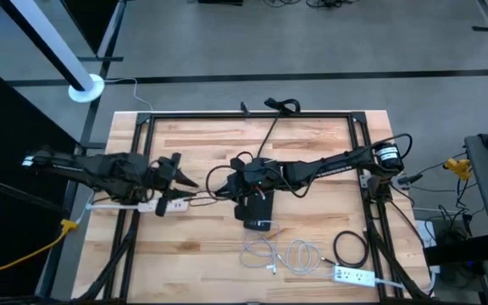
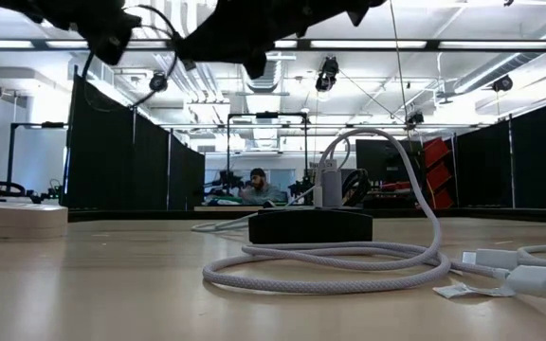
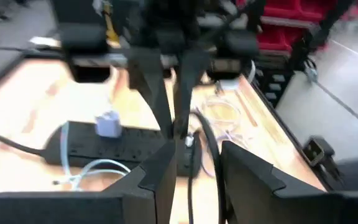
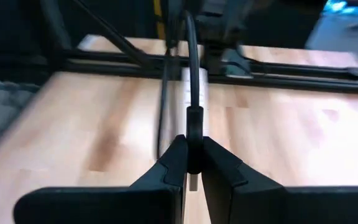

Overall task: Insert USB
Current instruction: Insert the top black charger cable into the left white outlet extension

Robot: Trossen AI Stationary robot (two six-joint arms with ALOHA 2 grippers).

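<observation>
Not plugged yet: right gripper (image 4: 189, 163) is pinched on the black body of the USB plug, metal tip poking out below the fingers, held over the table centre, above the black power strip (image 1: 257, 210). Left gripper (image 3: 194, 163) is spread, holding nothing, hovering near the white power strip (image 1: 146, 204) at table's left. Left to do, I'd say: line up the tip w/ a port and push in.

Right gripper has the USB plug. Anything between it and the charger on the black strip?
Nothing visible. The right gripper holds the black body of the USB plug, by the black strip beside the charger. A white cable arches to the charger; whether its port is free is unclear. Left gripper waits open nearby.
</observation>
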